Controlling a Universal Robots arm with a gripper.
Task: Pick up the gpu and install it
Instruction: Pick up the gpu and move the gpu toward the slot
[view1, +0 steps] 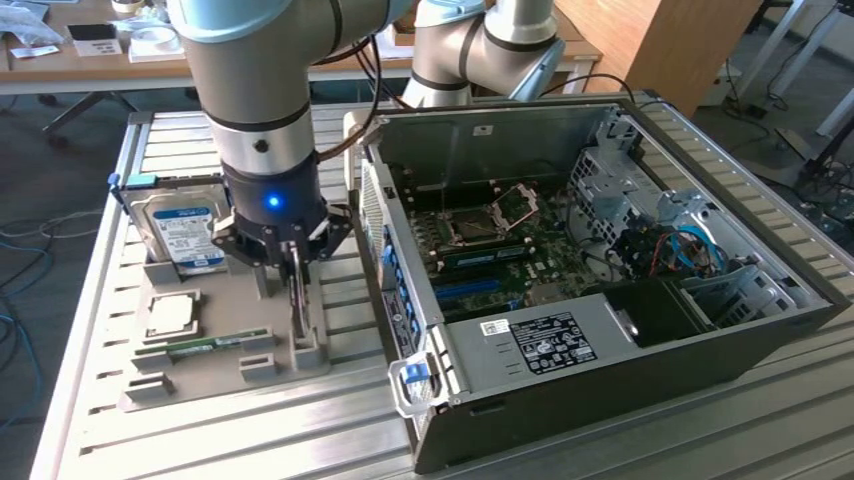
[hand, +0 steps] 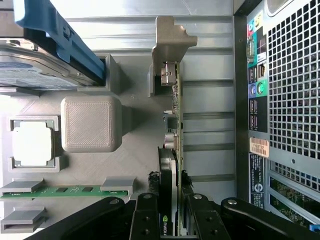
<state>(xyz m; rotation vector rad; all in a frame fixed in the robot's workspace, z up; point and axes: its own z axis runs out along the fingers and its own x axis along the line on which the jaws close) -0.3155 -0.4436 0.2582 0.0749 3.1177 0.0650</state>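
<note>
The gpu (view1: 303, 312) stands on its edge in a slot of the grey parts holder (view1: 220, 385), beside the open computer case (view1: 534, 345). In the wrist view the gpu (hand: 173, 120) runs away from the camera, green board on one side, black shroud on the other, silver bracket (hand: 172, 35) at its far end. My gripper (view1: 295, 265) comes straight down over the card's upper edge. Its two black fingers (hand: 148, 217) press against both faces of the card, so the gripper (hand: 170, 217) is shut on it. The card's lower edge still sits in the holder.
The holder also carries a blue-labelled hard drive (view1: 187, 235), a square processor (view1: 174, 315) and a green memory stick (view1: 214, 345). The case lies open with its motherboard (view1: 494, 250) exposed; its rear panel (hand: 290, 100) is close beside the card. A slatted metal table (view1: 267, 440) carries everything.
</note>
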